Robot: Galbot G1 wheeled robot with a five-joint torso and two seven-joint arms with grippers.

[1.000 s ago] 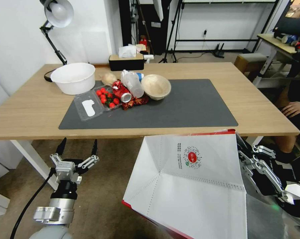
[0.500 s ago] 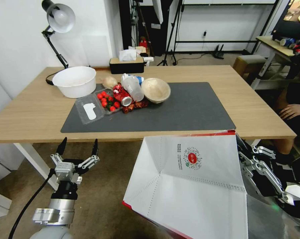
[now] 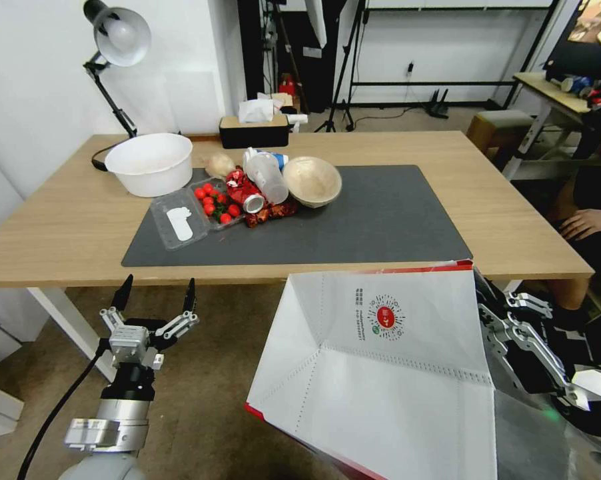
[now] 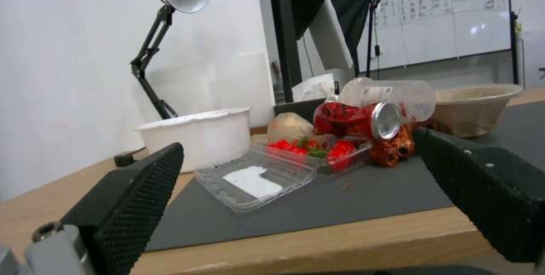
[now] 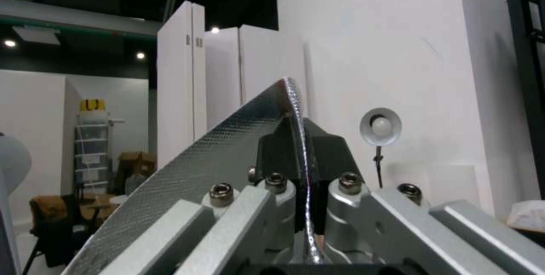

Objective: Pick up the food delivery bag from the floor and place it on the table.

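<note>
My right gripper (image 5: 299, 138) pinches the foil-lined wall of the food delivery bag (image 3: 380, 373), a boxy white bag with red trim and a round red logo, held above the floor (image 3: 207, 400) just short of the table (image 3: 60, 233). My left gripper (image 3: 155, 298) hangs wide open, holding nothing. On the mat (image 3: 380, 220), an open clear clamshell (image 3: 194, 210) holds red tomatoes; the pale bowl's (image 3: 312, 179) contents I cannot tell

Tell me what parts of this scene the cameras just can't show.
- Food delivery bag: its bottom is cut off by the head view's lower edge.
- Right hand: in the head view, its fingertips are behind the bag.
- Table front edge: part is hidden behind the bag.
</note>
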